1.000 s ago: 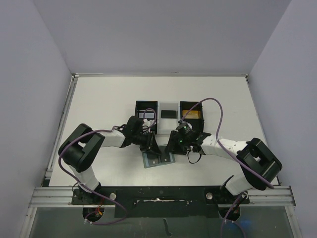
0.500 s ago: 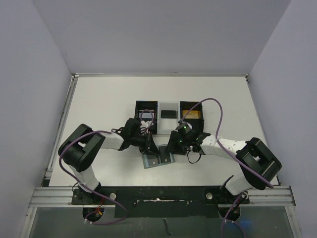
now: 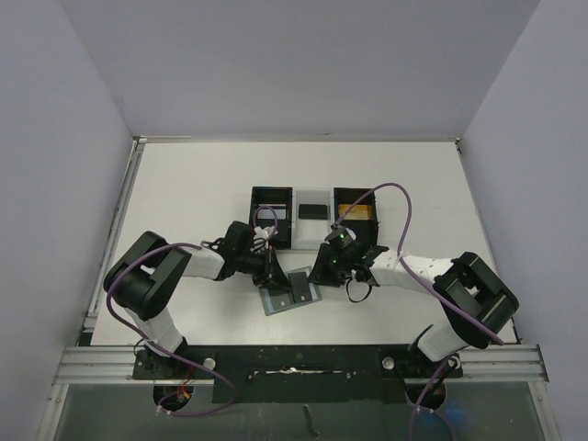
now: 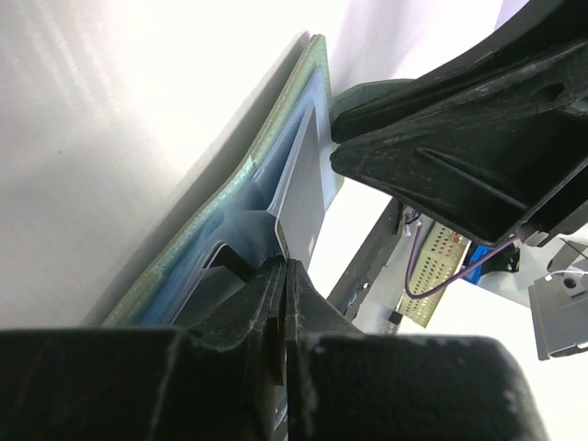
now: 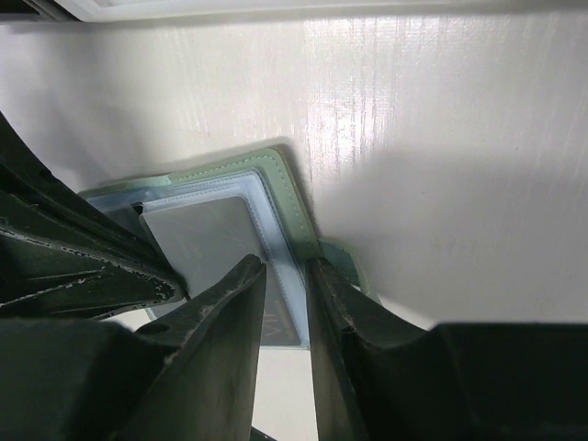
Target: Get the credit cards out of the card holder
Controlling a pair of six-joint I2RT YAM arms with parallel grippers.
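The teal-grey card holder (image 3: pixel 280 302) lies open on the table between both arms; its green edge (image 4: pixel 230 179) and pale blue pocket (image 5: pixel 276 230) show in the wrist views. A grey credit card (image 4: pixel 303 193) (image 5: pixel 207 239) sticks partway out of a pocket, tilted up. My left gripper (image 3: pixel 278 273) (image 4: pixel 286 266) is shut on that card's corner. My right gripper (image 3: pixel 320 273) (image 5: pixel 285 271) stands over the holder's right edge, jaws a narrow gap apart, straddling the blue pocket seam, with a dark card (image 5: pixel 280 322) below. Nothing is clamped between them.
Two black square boxes (image 3: pixel 271 213) (image 3: pixel 356 197) stand behind the holder, the right one holding a gold-orange card (image 3: pixel 356 213). A white tray (image 3: pixel 312 197) between them carries a black card (image 3: pixel 313 211). White walls enclose the table.
My left gripper closed on the grey card and pulled it left, the holder moving along with it. My right gripper's jaws narrowed over the holder's right edge.
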